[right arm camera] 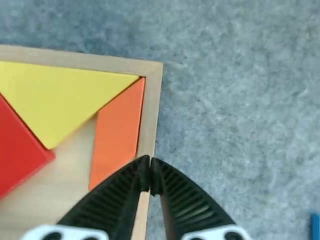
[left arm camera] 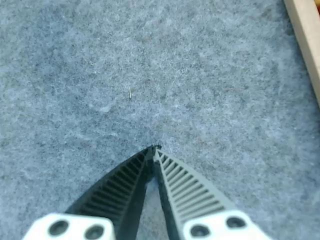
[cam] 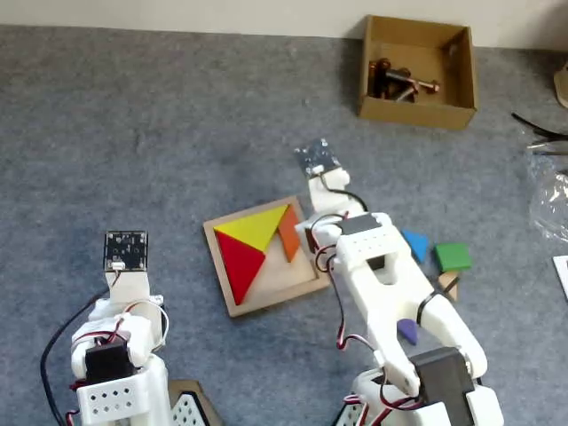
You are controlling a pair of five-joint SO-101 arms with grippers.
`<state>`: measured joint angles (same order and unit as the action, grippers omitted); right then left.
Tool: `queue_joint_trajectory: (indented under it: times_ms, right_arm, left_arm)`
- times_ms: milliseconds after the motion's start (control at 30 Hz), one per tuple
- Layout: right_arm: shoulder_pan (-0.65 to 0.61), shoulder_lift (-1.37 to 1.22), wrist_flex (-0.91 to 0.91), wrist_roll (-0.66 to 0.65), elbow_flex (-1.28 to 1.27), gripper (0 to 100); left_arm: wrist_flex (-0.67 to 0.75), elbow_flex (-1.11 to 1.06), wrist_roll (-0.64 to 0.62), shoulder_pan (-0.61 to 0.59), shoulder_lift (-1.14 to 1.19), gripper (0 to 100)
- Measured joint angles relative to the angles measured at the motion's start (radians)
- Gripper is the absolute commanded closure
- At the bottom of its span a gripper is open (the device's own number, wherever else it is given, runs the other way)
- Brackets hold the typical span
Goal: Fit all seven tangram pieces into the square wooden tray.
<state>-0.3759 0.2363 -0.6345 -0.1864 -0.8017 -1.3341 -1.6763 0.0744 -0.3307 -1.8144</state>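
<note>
Inspecting the square wooden tray [cam: 280,295]: pale wood, raised rim, set askew on the grey felt table [cam: 133,106] at mid-scene. Holds three pieces: yellow triangle [cam: 253,228] along the far side, red triangle [cam: 240,264] on the left and touching it, orange piece [cam: 288,235] against the right rim. Leaves bare wood over the near right part. Finds four pieces outside, right of the tray: blue piece [cam: 414,244], green piece [cam: 453,257], tan piece [cam: 448,284], purple piece [cam: 407,331].

Places the right gripper [right arm camera: 150,162] over the tray's right rim, just beside the orange piece, with jaws pressed tip to tip and gripping nothing. Places the left gripper [left arm camera: 154,149] over bare felt, left of the tray and apart from it, with jaws likewise closed to the tips and empty.

Cannot tell whether the right fingertips touch the rim or hang above it. Cannot make out the full outline of the purple and tan pieces, partly covered by the right arm [cam: 364,293]. Notes a cardboard box [cam: 417,111] at the back, right of centre, holding several copper-coloured metal parts.
</note>
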Motion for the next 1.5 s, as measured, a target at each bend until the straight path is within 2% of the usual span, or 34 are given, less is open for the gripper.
queue_joint_trajectory:
  times_ms: [100, 200, 333, 467, 600, 933, 1500]
  right_arm:
    - [-0.011, 0.000, -0.069, 0.000, 0.003, 99.3]
    - [-0.075, 0.000, -0.138, 0.000, 0.017, 99.3]
    - [-0.187, 0.000, -0.150, 0.000, 0.025, 99.3]
    - [-0.235, 0.000, -0.150, 0.000, 0.025, 99.3]
    - [-0.238, 0.000, -0.137, 0.000, 0.025, 99.3]
    - [-0.241, 0.000, 0.048, 0.000, -0.038, 99.3]
    - [-0.157, -0.008, 0.098, 0.000, -0.055, 99.3]
  left_arm:
    - [0.000, 0.000, 0.000, 0.000, 0.000, 99]
    - [0.000, 0.000, 0.000, 0.000, 0.000, 99]
    - [0.000, 0.000, 0.000, 0.000, 0.000, 99]
    - [0.000, 0.000, 0.000, 0.000, 0.000, 99]
    - [0.000, 0.000, 0.000, 0.000, 0.000, 99]
    - [0.000, 0.000, 0.000, 0.000, 0.000, 99]
    - [0.000, 0.000, 0.000, 0.000, 0.000, 99]
